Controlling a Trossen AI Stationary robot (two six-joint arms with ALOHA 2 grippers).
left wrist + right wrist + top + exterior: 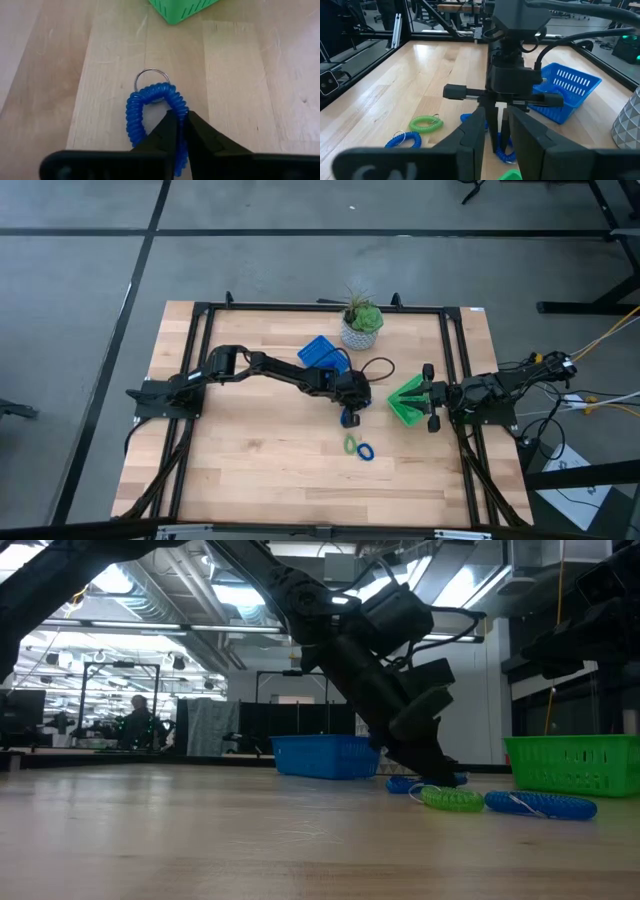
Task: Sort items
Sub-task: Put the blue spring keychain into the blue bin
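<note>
The items in view are four coiled rings, one of them in the blue tray. One blue ring [150,100] with a metal key loop [152,80] lies at mid-table, and my left gripper [181,116] is shut on it, also seen in the high view [349,418]. A light green ring [350,445] and another blue ring [366,451] lie flat side by side nearer the table's near edge. My right gripper [497,132] waits at the table's right, open, over the green tray's corner [510,175]; I cannot tell whether it touches it. My left gripper pinches one side of the blue ring's coil [183,102] between its two fingers. The fingers come down at a slant from the table's left. The ring's other side and its key loop [152,80] appear to rest on the wood.
The green tray [405,402] stands right of the left gripper with one corner toward it. The blue tray [322,352] sits toward the far side, beside a potted plant [361,328]. A black cable [378,367] loops between them. Bare wood spreads over the table's left and near parts.
</note>
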